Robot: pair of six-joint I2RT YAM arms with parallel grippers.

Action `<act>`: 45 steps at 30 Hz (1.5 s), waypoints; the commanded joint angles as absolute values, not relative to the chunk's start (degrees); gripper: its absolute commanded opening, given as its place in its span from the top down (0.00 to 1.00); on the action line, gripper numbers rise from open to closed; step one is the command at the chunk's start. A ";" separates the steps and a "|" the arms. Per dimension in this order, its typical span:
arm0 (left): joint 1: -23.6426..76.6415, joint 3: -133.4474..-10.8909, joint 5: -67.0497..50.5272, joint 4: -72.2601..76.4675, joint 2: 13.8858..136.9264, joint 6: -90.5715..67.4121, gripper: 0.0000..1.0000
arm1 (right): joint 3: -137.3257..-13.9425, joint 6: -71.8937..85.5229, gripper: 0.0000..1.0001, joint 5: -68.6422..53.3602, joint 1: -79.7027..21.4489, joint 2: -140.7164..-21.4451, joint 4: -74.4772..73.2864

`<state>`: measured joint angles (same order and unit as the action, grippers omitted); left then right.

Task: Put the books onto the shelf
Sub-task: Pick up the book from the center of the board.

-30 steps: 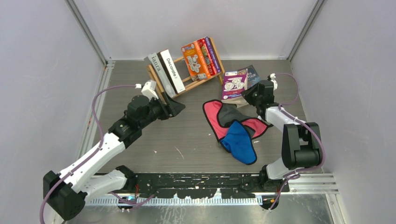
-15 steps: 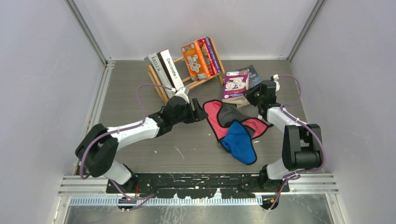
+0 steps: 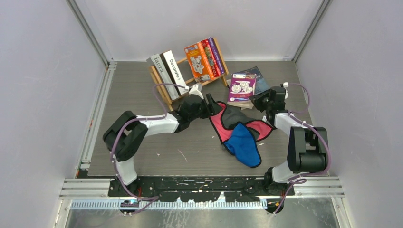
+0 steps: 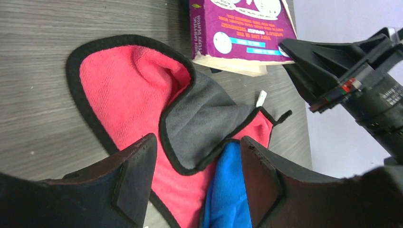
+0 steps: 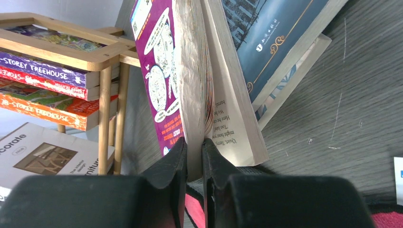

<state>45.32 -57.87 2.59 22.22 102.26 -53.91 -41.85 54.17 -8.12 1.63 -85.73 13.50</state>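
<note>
The light-wood shelf stands at the back with a grey book and the white "Decorate" book at its left end. Orange, red and purple paperbacks lean at its right end. My right gripper is shut on the front cover and a wad of pages of a purple book, which splays open over a dark blue book. My left gripper hangs open and empty over the red cloth, beside the purple book.
A grey cloth and a blue cloth lie overlapping the red one in the middle of the table. The enclosure's walls close in the left, right and back. Both arms reach inward, their grippers close to each other.
My left arm has swung right from beside the shelf's left end to over the red cloth. My right gripper has turned slightly with the purple book.
</note>
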 commanded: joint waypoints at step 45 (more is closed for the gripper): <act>42.50 -88.38 -6.82 23.51 128.02 -53.87 0.30 | -30.79 70.28 0.99 -32.37 9.93 -87.74 35.62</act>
